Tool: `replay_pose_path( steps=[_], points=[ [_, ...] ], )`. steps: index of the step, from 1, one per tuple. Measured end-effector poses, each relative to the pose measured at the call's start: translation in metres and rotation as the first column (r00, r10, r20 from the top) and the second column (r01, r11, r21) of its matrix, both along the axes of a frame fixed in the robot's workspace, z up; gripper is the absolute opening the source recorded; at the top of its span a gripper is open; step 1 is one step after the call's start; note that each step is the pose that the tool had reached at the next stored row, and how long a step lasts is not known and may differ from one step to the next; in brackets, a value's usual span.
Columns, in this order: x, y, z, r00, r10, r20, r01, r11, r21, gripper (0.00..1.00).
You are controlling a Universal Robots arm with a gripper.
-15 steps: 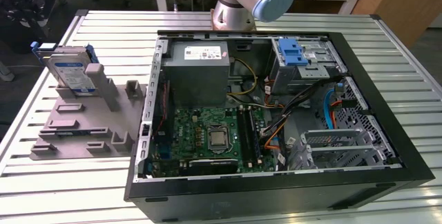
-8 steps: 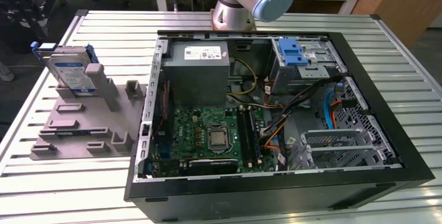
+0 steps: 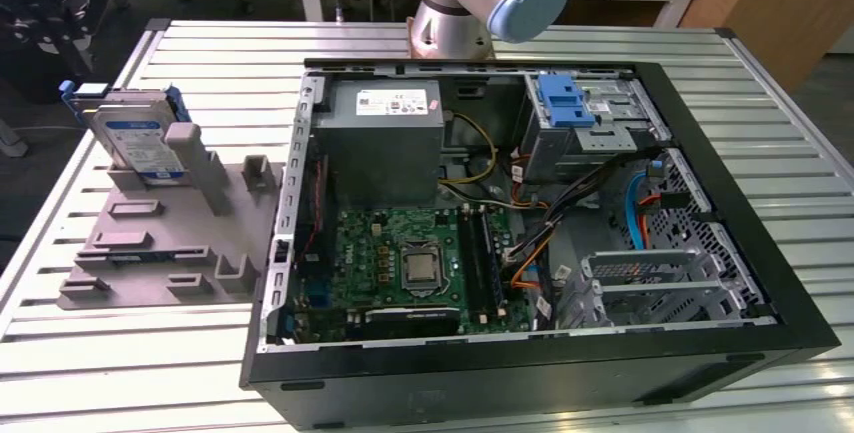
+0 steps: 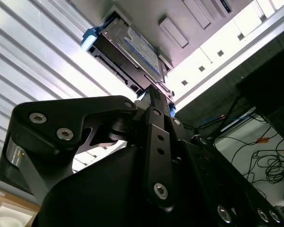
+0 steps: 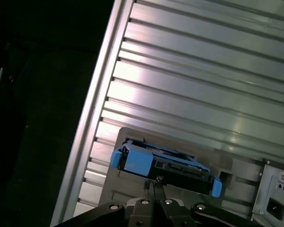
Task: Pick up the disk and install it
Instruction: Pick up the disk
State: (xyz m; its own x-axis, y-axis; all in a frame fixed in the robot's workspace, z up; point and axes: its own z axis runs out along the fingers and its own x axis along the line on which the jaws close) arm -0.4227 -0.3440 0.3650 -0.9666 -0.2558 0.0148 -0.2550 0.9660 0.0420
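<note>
The disk (image 3: 140,143) stands on edge in a grey holder (image 3: 160,243) at the exterior view's left, its white-and-blue label facing out and its blue carrier frame around it. My gripper (image 3: 60,33) hangs above and just behind it, apart from it. In the first wrist view the disk (image 5: 165,163) lies straight ahead of the gripper (image 5: 153,182), whose fingertips sit close together with nothing between them. The second wrist view shows the gripper (image 4: 154,92) pointing at the disk (image 4: 128,52), still short of its edge.
An open black computer case (image 3: 534,378) lies flat on the slatted metal table (image 3: 134,363), to the exterior view's right of the holder. Inside are a grey power supply box (image 3: 387,138), a blue latch on a silver cage (image 3: 567,103), a motherboard (image 3: 414,263) and loose cables.
</note>
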Motion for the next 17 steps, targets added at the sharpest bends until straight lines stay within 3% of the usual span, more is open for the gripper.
replay_pose_path(
  steps=[9,17],
  points=[
    [0.0,0.0,0.0,0.9978,0.067,0.0,-0.067,0.9978,0.0,0.11],
    [0.0,0.0,0.0,0.9921,0.125,0.0,-0.125,0.9921,0.0001,0.11]
  ],
)
